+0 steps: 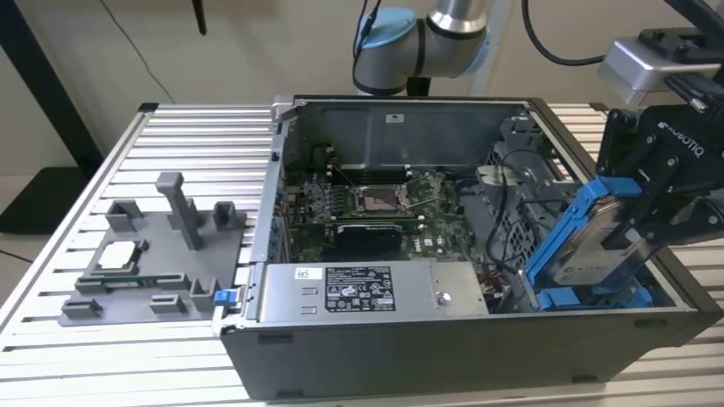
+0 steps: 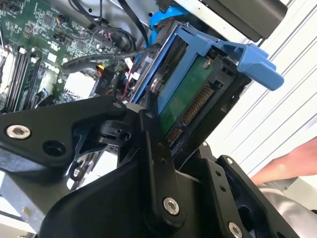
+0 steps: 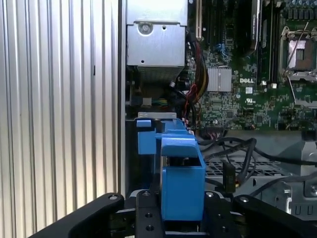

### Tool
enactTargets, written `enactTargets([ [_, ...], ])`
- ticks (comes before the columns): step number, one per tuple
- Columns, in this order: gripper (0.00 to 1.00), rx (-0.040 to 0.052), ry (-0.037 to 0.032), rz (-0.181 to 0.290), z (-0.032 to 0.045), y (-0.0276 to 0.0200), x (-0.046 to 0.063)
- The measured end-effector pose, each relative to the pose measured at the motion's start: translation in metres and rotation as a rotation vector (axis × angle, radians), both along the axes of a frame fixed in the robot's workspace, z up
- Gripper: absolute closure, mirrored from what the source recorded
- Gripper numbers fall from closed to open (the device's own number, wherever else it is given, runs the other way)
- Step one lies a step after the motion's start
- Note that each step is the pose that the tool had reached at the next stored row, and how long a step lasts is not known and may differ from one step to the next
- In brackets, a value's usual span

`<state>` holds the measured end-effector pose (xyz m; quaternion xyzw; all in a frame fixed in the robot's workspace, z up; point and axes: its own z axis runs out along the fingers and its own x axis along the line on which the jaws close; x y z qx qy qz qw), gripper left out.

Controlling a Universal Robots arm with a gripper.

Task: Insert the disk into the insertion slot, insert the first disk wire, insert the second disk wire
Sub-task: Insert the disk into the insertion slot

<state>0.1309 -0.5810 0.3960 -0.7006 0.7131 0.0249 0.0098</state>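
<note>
The disk [image 1: 608,242], a silver drive in a bright blue caddy, stands tilted on edge at the case's corner on the exterior view's right. My gripper [image 1: 636,222] is shut on it from above. Its lower end sits at the insertion slot [image 1: 588,298], where blue clips show in the grey bay. In the second wrist view the disk [image 2: 190,96] shows its green board and connector, with a black finger [image 2: 151,131] pressed on its side. The first wrist view shows the caddy's blue end [image 3: 182,186] between my fingers. Black wires [image 1: 511,216] lie loose beside the bay; I cannot tell which belong to the disk.
The open computer case [image 1: 453,356] sits on a slatted aluminium table [image 1: 169,373]. A labelled grey power-supply box [image 1: 368,292] lies along its front wall, the motherboard [image 1: 374,203] behind it. A grey fixture [image 1: 147,263] stands on the exterior view's left. A person's hand [image 2: 287,166] is nearby.
</note>
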Motion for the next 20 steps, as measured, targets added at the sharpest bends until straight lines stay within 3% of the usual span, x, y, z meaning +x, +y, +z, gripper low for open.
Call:
enactTargets([
  [7,1.0,0.0001,-0.0001,0.0,-0.0109,0.0001,0.001],
  [15,1.0,0.0007,-0.0004,0.0,-0.0119,0.0002,0.001],
  [16,0.0,0.0003,-0.0002,0.0,-0.0119,0.0002,0.001],
  [20,0.0,0.0001,-0.0001,0.0,-0.012,0.0001,0.001],
])
